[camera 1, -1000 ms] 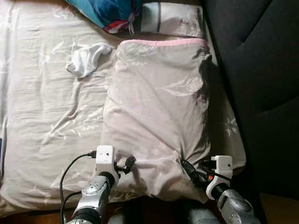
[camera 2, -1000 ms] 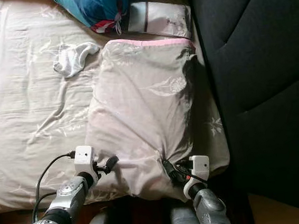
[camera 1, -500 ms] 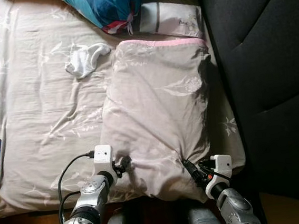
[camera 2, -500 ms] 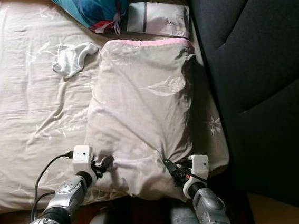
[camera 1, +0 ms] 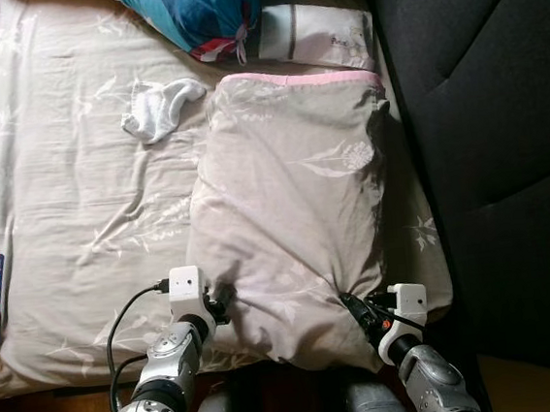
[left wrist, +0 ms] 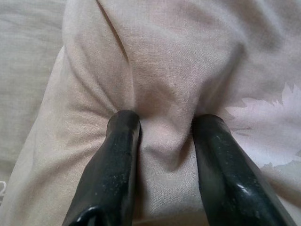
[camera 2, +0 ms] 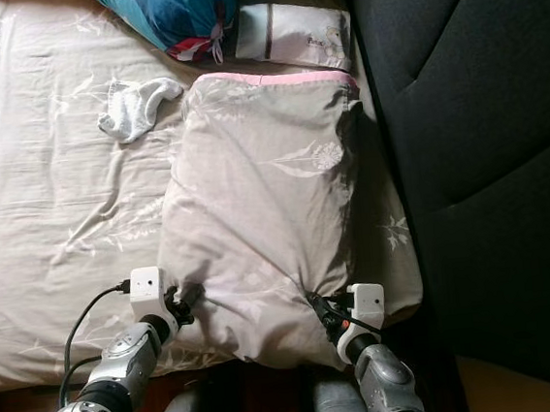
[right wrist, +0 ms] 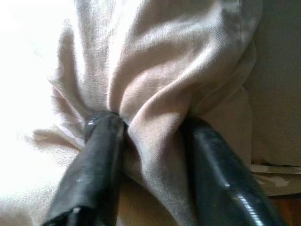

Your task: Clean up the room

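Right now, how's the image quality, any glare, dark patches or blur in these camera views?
Right wrist view: the pillow is blown out white on one side, where fabric detail is lost. Left wrist view: evenly lit, weave sharp, fingers slightly soft. Eye views: sharp, without motion blur; the headboard is very dark, and a shadow runs along the pillow's edge beside it.

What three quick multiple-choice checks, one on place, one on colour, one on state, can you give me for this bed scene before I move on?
1. The white sock lies:
A. on the sheet beyond the pillow's far left corner
B. on the floor
C. on top of the pillow

2. The trim on the pillow's far edge is:
A. blue
B. pink
C. black

3. The left pincer and right pincer are:
A. both hanging idle
B. both shut on pillow fabric
C. holding the sock

Answers: 1 A, sock rests on bare sheet; 2 B, pink band along the edge; 3 B, cloth bunched between fingers in both wrist views.
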